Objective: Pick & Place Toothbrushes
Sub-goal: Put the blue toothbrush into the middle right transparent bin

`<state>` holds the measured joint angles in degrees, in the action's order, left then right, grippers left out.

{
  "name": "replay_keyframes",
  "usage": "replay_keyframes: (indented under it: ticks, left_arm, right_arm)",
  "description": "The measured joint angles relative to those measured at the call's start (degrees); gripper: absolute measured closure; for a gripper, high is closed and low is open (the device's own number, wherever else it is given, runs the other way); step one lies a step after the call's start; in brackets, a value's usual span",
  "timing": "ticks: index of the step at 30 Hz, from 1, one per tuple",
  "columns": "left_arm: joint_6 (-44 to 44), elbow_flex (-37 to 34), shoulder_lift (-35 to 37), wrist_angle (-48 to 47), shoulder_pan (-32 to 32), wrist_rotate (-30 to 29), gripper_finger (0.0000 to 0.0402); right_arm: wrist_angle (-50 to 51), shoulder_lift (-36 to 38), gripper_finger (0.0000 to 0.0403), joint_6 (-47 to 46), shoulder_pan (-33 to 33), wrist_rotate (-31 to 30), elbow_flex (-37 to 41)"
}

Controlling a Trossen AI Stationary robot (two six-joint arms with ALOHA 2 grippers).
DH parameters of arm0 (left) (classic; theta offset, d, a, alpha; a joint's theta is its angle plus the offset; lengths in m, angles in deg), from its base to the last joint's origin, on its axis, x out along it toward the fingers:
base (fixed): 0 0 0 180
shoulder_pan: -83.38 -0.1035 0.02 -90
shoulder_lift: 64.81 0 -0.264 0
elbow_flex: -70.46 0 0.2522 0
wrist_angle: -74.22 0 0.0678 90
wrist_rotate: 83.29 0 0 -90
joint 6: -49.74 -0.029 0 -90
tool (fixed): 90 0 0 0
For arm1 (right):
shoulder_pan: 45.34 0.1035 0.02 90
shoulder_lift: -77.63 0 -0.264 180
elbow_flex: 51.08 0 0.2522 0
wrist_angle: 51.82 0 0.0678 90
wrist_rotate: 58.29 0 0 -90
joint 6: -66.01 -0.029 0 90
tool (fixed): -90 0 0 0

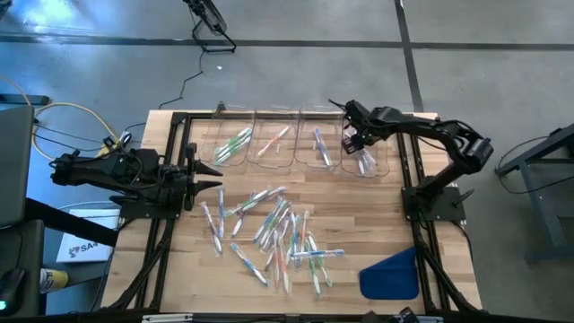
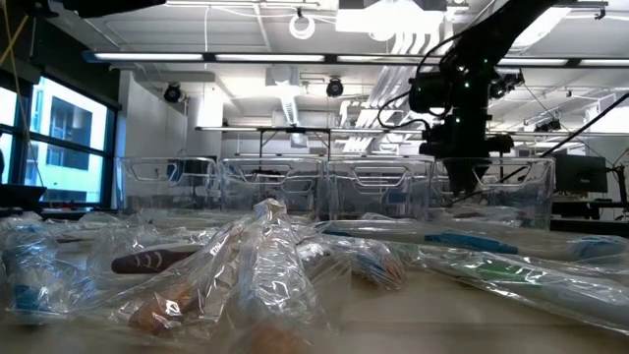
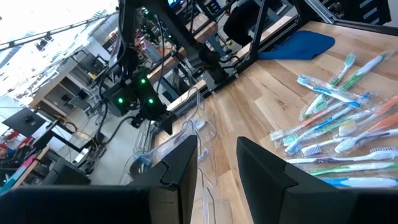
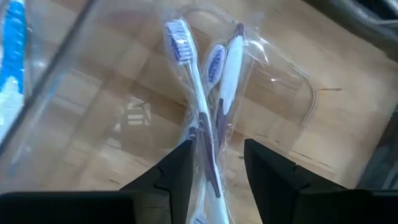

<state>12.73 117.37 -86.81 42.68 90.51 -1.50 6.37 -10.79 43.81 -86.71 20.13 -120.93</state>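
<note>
Several wrapped toothbrushes [image 1: 273, 233] lie in a loose pile on the middle of the wooden table. Four clear bins stand in a row along the far edge. My right gripper [image 4: 217, 146] hangs open, pointing steeply down, over the rightmost bin [image 1: 381, 148]. At least three purple toothbrushes [image 4: 199, 106] in clear wrappers lie on that bin's floor. Their handle ends reach into the gap between my fingers, and I see no touch. My left gripper [image 1: 215, 177] waits open and level at the table's left side, with nothing between its fingers [image 3: 180, 165].
The other three bins hold green [image 1: 235, 144], orange [image 1: 273, 142] and blue [image 1: 320, 148] toothbrushes. A flat blue piece [image 1: 392, 274] lies at the near right corner. Bare wood lies between the pile and the bins. Black frame rails run along both table sides.
</note>
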Motion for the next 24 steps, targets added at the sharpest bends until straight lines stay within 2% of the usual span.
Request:
replay_keyframes:
  ticks: [5, 8, 18, 24]
  left_arm:
    - [0.00, 0.00, 0.00, 0.02, 0.00, 0.00, 0.0294]
    - [0.00, 0.00, 0.00, 0.00, 0.01, 0.01, 0.0294]
    - [-0.07, -0.01, 0.00, 0.01, 0.01, 0.00, 0.0294]
    - [-0.19, -0.01, 0.00, 0.02, 0.00, -0.26, 0.0294]
  right_arm:
    - [0.01, 3.67, 0.0278, 0.02, 0.00, 0.26, 0.00]
    - [-0.04, 6.53, 0.0287, -0.04, 0.00, 2.43, 0.00]
    - [-0.71, 15.84, 0.0311, -0.44, 1.54, 17.49, 0.00]
    - [-3.70, 21.47, 0.0337, -0.16, 4.10, 18.11, 0.00]
